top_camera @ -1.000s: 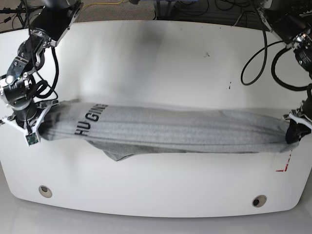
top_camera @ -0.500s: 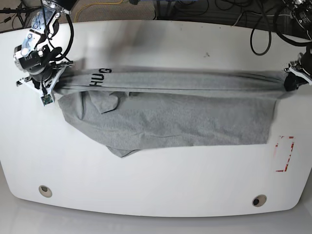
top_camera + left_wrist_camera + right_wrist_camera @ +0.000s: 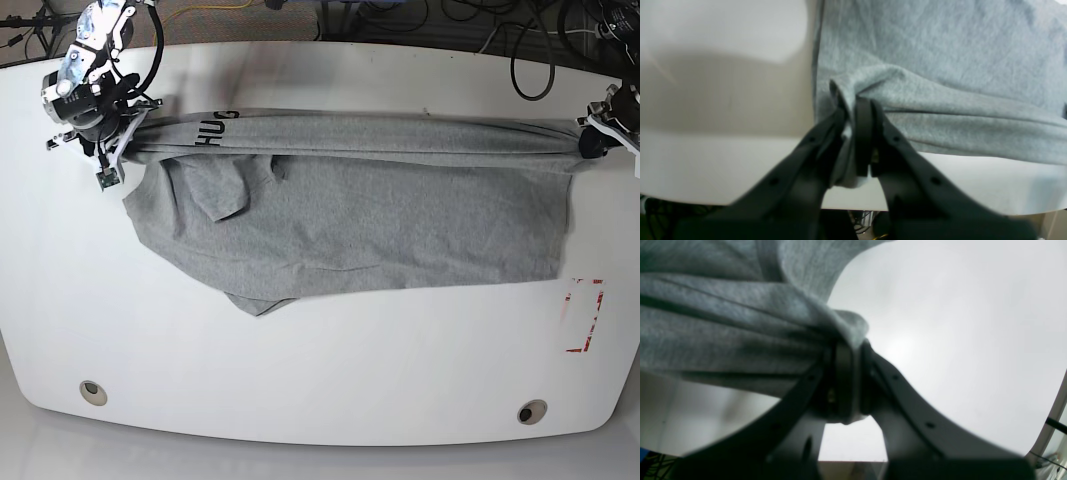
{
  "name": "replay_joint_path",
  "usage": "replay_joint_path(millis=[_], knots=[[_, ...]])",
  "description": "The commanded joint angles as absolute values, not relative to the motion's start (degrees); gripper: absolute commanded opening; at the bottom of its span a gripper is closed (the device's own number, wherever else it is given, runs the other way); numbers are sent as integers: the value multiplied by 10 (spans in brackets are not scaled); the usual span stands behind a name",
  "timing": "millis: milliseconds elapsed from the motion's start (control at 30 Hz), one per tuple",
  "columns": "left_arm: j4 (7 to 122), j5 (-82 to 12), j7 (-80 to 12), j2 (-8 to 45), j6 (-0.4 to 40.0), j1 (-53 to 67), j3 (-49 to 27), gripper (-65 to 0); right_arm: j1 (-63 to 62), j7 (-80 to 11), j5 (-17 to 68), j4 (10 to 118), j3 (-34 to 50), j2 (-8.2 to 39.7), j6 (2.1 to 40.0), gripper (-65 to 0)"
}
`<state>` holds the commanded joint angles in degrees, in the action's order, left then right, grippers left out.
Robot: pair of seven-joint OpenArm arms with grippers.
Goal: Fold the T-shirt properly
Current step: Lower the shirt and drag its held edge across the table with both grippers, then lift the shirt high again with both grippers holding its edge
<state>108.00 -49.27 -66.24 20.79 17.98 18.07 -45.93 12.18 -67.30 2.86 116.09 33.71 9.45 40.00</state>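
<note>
A: Starting from the left side of the base view, what is there?

B: The right gripper (image 3: 112,143) is there, near the far left corner of the table (image 3: 330,380). Its jaws are closed on a bunched corner of the T-shirt (image 3: 350,215). In the right wrist view the right gripper (image 3: 848,350) pinches a thick wad of grey cloth, and the cloth (image 3: 723,316) goes away from the jaws to the left in long folds.

A: What is just beside that gripper?

B: Black letters (image 3: 216,128) are printed on the cloth right next to the jaws. I can read only "HU" and part of one more letter. Below the gripper one sleeve (image 3: 222,190) lies loose on top of the body of the shirt.

A: And the middle?

B: From the right gripper the top edge of the shirt goes as a tight rolled band across to the other gripper. The rest of the shirt hangs down from this band toward the near edge and lies flat on the table, with some wrinkles.

A: And on the right?

B: The left gripper (image 3: 592,143) is at the far right edge of the table. It is also clamped on the shirt. In the left wrist view the left gripper (image 3: 857,110) holds a folded corner of the cloth (image 3: 940,66) between its fingers, and the shirt spreads away above and to the right of them. Below this gripper, near the table edge, there is a red mark (image 3: 583,315).
</note>
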Motion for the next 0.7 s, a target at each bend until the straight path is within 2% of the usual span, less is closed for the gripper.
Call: replay_joint_path(millis=[267,567,700], knots=[[1079,-493,-663,218,180,57,-455,-639,44,-674,29,1160,336,117,400,-650],[1075,-481,-662,225,176,-112,-386,-639,-71,-674,28,1147,300,147,400,-648],[1057,-426,-662,221,177,-201,-337,-639,-137,-674,27,1129,274,164,400,-648]])
